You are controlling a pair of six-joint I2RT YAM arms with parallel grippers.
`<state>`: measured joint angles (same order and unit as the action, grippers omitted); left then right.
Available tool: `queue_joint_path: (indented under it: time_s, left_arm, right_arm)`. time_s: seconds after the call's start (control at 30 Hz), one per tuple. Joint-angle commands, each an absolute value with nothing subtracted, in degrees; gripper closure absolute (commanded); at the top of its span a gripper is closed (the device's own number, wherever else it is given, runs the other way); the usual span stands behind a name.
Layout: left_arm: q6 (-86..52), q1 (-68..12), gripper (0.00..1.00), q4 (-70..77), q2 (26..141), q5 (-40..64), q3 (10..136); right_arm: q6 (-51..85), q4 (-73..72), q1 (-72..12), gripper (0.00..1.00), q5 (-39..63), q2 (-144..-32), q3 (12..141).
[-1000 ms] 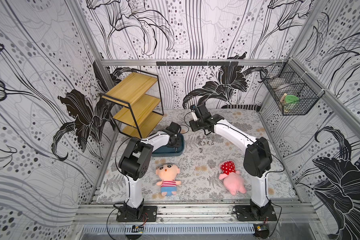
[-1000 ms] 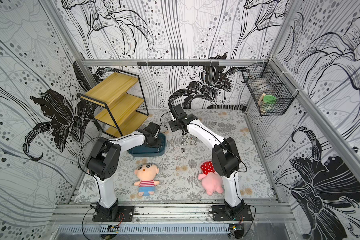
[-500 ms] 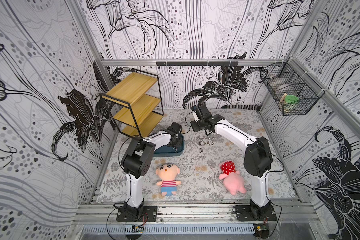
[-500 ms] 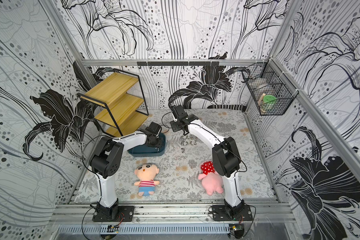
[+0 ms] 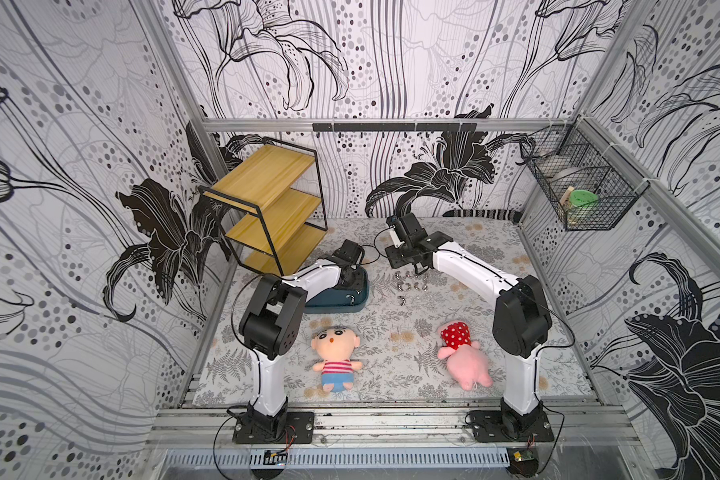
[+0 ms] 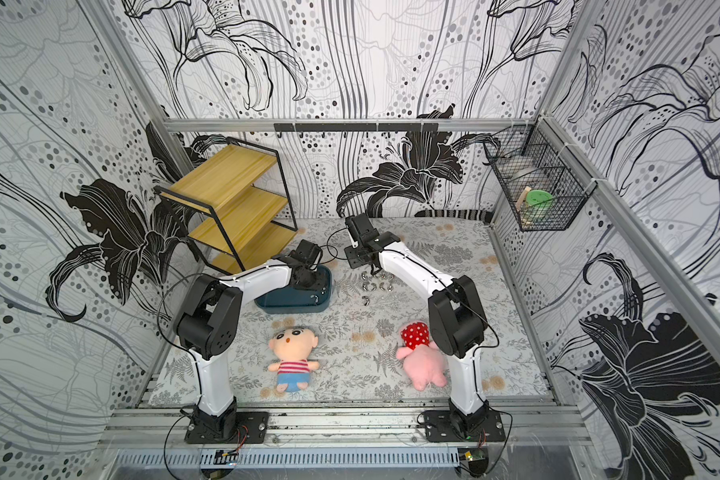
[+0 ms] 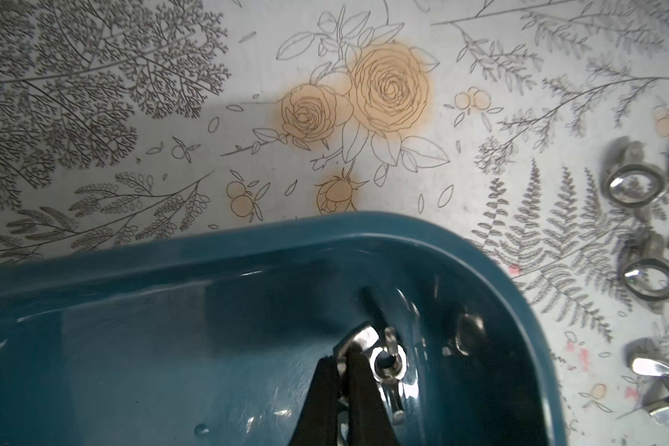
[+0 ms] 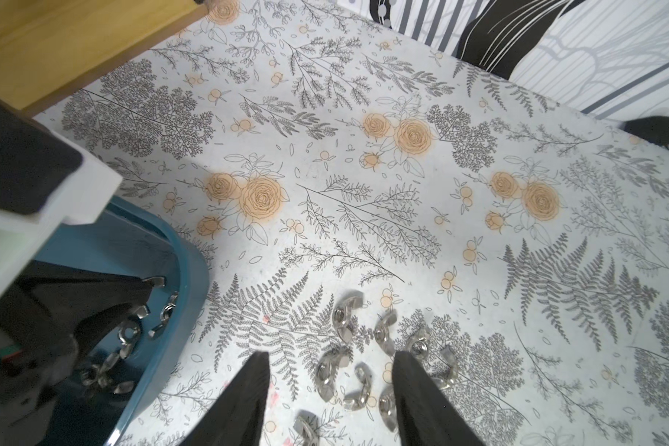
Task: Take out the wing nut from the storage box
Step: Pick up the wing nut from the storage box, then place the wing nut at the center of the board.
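Progress looks well advanced: a cluster of wing nuts (image 5: 410,284) lies out on the floral mat (image 5: 391,332). In the left wrist view our left gripper (image 7: 343,357) is clenched on one wing of a wing nut (image 7: 387,362) low inside the storage box (image 7: 209,247), close to its rounded corner. We judge the grasp made and the lift over the wall not yet done; a few more nuts (image 8: 130,333) remain in the box. In a top view the box sits at nine o'clock of the cluster. Our right gripper (image 8: 331,359) hangs over that cluster with jaws apart, holding nothing, so it may crowd the drop spot. A boy doll (image 5: 334,357) lies at six o'clock of the box, a pink plush (image 5: 464,359) at five o'clock of the cluster and a wooden shelf (image 5: 267,208) at eleven o'clock of the box, all off the path.
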<state>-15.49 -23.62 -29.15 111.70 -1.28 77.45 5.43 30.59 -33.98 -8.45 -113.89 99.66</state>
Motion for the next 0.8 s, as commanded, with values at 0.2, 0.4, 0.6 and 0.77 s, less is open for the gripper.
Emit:
queue_joint_path:
  time_s: [0.2, 0.4, 0.6, 0.77]
  left_arm:
    - [-15.71, -23.55, 0.94, -30.32, 105.58, -0.37, 80.59]
    - [-16.43, -25.97, 0.94, -30.62, 102.63, 2.31, 82.54]
    - [-17.04, -31.89, 0.94, -31.9, 103.68, 1.24, 86.03]
    - [-18.09, -37.33, 0.94, -32.07, 106.84, 1.04, 89.45]
  right_arm:
    - [10.45, 30.5, -29.37, 0.43, -8.13, -107.8, 95.36]
    - [13.21, 28.84, -25.02, 0.42, -8.17, -105.19, 89.77]
    - [14.66, 28.15, -22.63, 0.42, -8.66, -103.87, 86.0]
    - [16.75, 27.01, -19.96, 0.42, -9.35, -102.61, 81.8]
